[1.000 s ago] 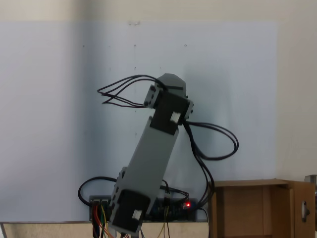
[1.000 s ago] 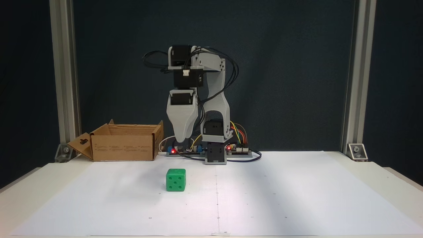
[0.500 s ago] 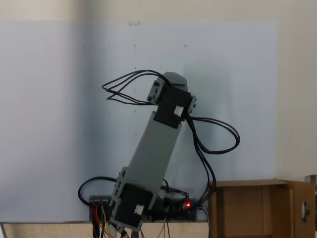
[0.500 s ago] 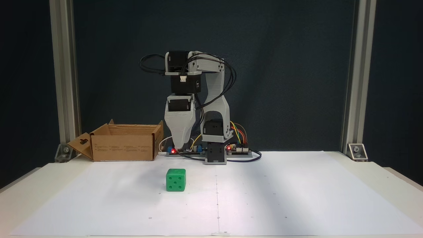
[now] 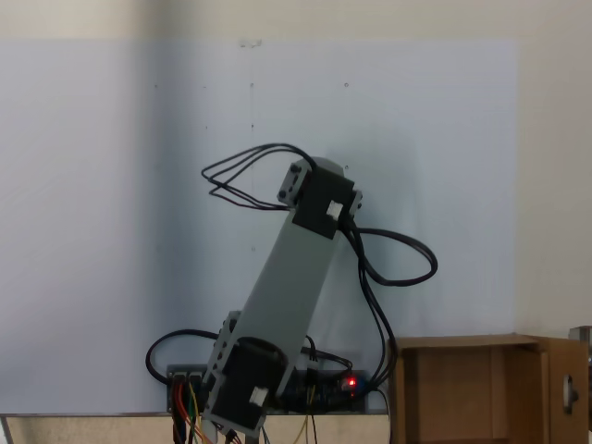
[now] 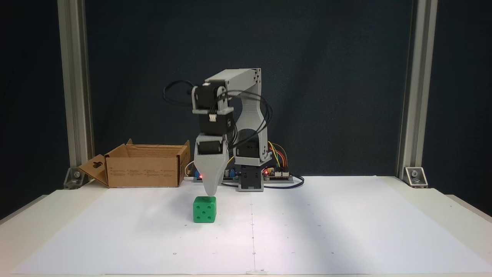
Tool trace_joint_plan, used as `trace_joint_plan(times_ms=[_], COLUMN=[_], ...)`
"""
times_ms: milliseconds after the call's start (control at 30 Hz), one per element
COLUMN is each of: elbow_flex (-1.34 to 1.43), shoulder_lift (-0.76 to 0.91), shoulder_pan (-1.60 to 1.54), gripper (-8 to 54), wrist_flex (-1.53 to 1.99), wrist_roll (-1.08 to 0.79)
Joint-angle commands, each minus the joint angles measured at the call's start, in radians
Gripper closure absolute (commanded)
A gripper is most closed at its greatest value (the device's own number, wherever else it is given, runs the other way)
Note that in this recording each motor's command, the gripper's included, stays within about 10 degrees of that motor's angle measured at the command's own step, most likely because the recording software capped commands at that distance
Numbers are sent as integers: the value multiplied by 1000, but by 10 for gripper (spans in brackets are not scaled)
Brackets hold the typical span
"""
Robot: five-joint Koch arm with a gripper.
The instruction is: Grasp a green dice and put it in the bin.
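The green dice sits on the white paper, left of the table's middle, with a five-pip face toward the camera. My gripper points straight down, its grey tip just above the dice's top right corner, touching or nearly so. Only one tapered tip shows, so its state cannot be told. The bin, a brown cardboard box with open flaps, stands at the back left, apart from the dice. In a fixed view from above, the arm leans over the paper and the bin lies at the lower right.
The arm's base with circuit boards and coloured wires stands at the back centre. Aluminium posts rise at both back corners. White paper covers the table, with open room right of the dice.
The arm has folded forward and down. The gripper tip dropped from in front of the base to just over the dice. The dice and bin have not moved.
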Motion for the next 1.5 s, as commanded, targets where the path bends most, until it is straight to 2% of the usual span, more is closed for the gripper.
trace_joint_plan(times_ms=[0, 1467], elbow_flex=[-15, 78], shoulder_lift=[40, 32], shoulder_pan=[3, 37], gripper=[-1, 18], wrist_flex=[-72, -295], wrist_roll=[-80, -74])
